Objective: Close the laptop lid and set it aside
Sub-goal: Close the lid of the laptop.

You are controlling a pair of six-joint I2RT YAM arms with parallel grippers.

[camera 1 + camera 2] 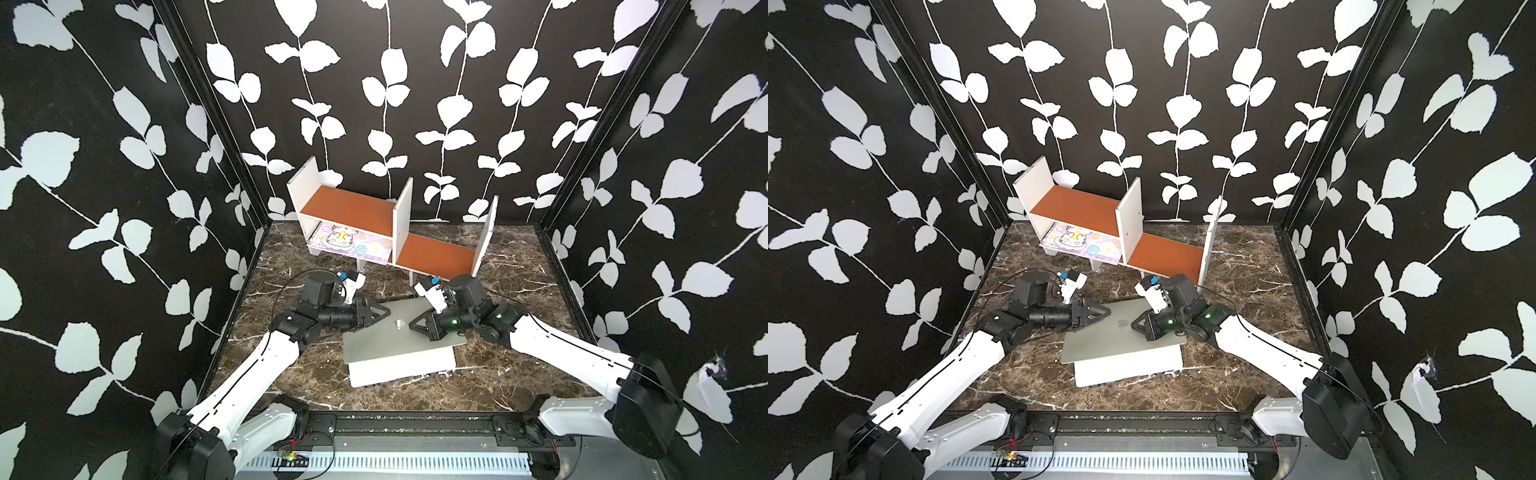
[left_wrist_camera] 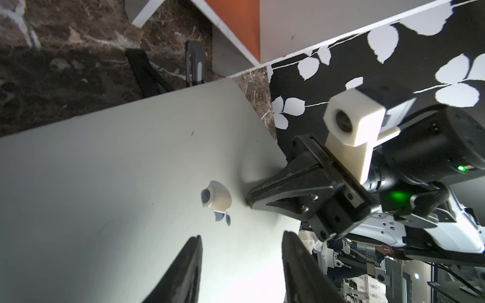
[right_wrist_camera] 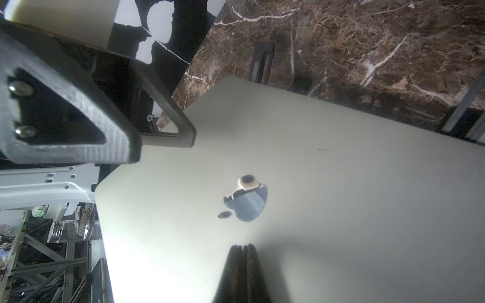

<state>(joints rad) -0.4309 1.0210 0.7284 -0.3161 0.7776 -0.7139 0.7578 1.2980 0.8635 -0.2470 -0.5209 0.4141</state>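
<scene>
Since the job is to fold the laptop flat before moving it, both arms reach over it at the middle of the marble tabletop, where it sits raised on a black stand. At the left, the left gripper lies low by the left rear corner of the laptop lid, jaws apart with nothing between them. To my eye it is there to steady that side rather than to grip. In the middle, the lid lies tilted with its plain back and apple logo facing up. A pale band under its near edge suggests it has not quite met the base, so I'd call the closing nearly done and the setting aside not yet begun. At the right, the right gripper has its jaws pressed together into one blunt tip planted just beside the logo, a sensible way to push a thin panel down without pinching it. Both top views give the whole layout, including the shelf at the back with a cartoon notebook beneath its left board, but not the contact. The left wrist view shows that tip meeting the metal. The right wrist view shows one of the left fingers at the lid's edge, though I cannot tell whether it touches.
</scene>
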